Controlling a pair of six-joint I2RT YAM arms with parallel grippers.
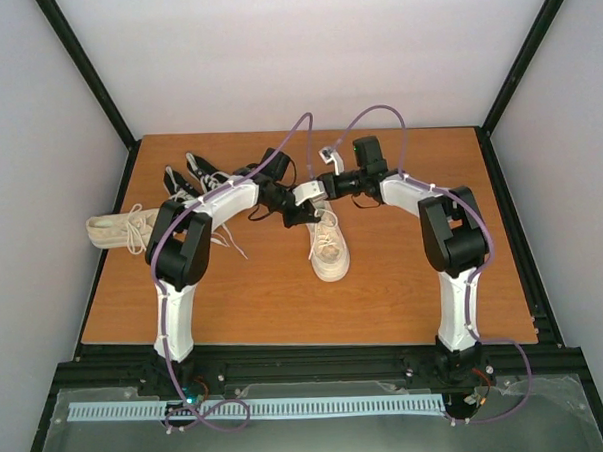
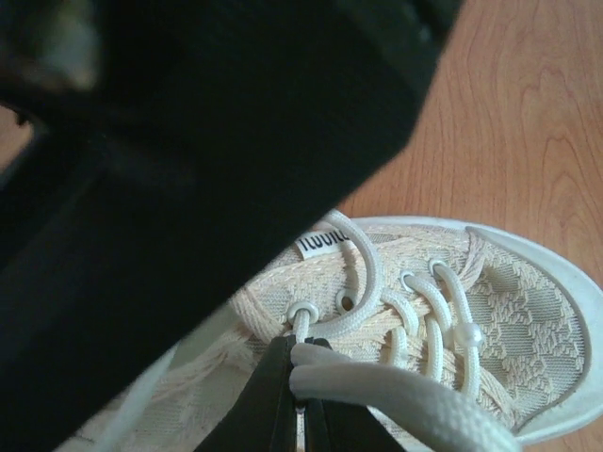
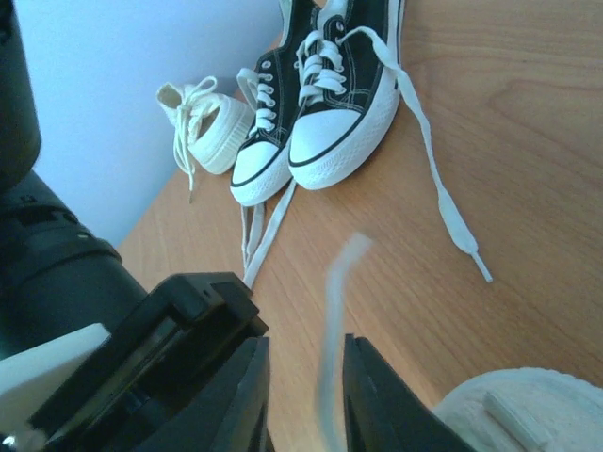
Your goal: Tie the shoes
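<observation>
A cream shoe [image 1: 331, 250] lies toe toward me at mid-table, with both grippers over its tongue end. In the left wrist view my left gripper [image 2: 303, 353] is shut on a cream lace [image 2: 405, 395] just below the top eyelet of this shoe [image 2: 509, 311]. My right gripper [image 1: 318, 190] is open; in the right wrist view a blurred lace end [image 3: 337, 311] stands between its fingers [image 3: 306, 395], close to the right one. The two black shoes [image 3: 320, 104] and the second cream shoe [image 3: 207, 122] sit further off, with loose laces.
The black pair [image 1: 194, 176] stands at the back left and the other cream shoe [image 1: 117, 231] lies at the left table edge. The right arm's black body [image 2: 207, 141] fills most of the left wrist view. A long white lace [image 3: 438, 184] trails over the wood.
</observation>
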